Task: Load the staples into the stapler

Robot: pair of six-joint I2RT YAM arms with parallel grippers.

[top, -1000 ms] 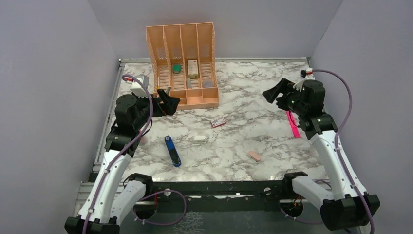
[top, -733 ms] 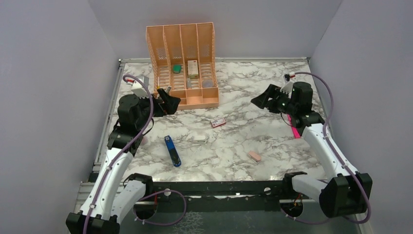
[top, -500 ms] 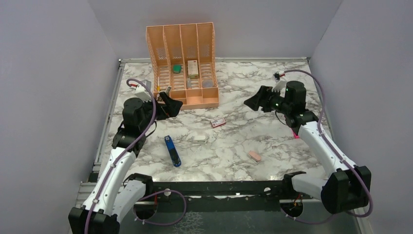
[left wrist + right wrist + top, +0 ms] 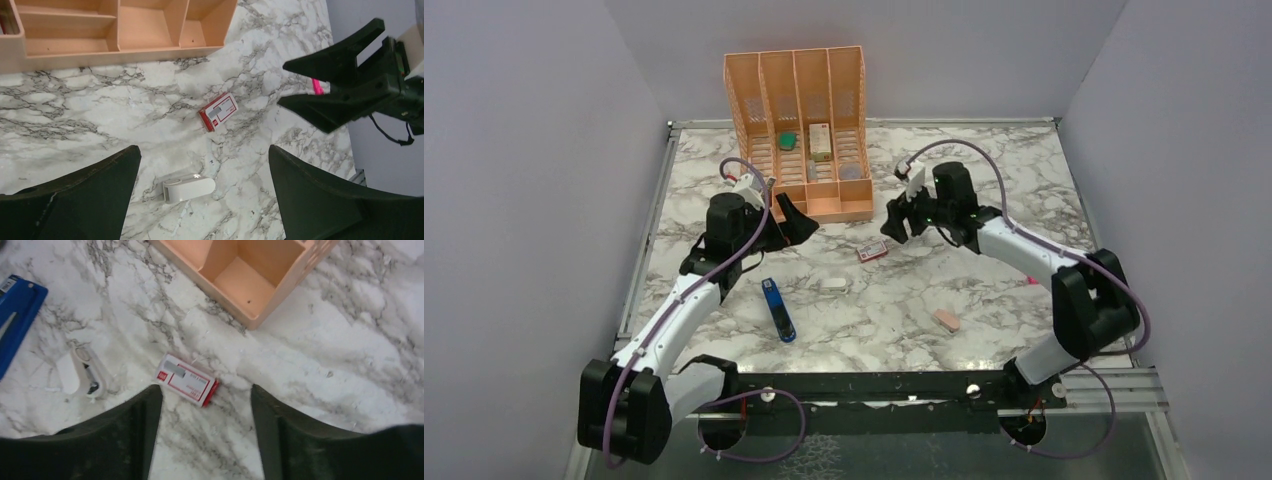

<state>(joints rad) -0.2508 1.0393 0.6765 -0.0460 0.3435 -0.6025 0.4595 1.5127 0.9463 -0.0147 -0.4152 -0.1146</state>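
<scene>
The staples are a small red-and-white box [image 4: 872,250] lying flat mid-table, its sleeve shut, so no strips show. It also lies in the left wrist view [image 4: 218,111] and the right wrist view [image 4: 186,379]. The slim blue stapler [image 4: 778,309] lies to its front left; its end shows at the right wrist view's edge [image 4: 17,315]. My right gripper [image 4: 894,222] hovers open just behind and right of the box, jaws spread with nothing between them [image 4: 206,388]. My left gripper [image 4: 796,222] stands wide open and empty [image 4: 203,150], left of the box, in front of the organizer.
An orange slotted organizer [image 4: 799,120] stands at the back, holding small items. A small white block [image 4: 834,284] lies between stapler and box. A pinkish-tan eraser [image 4: 946,320] lies front right. A pink marker [image 4: 1031,281] peeks out behind the right arm.
My right arm has swung from the table's right side leftward to just beside the staples box. My left gripper has shifted right, along the organizer's front. Both stayed open.
</scene>
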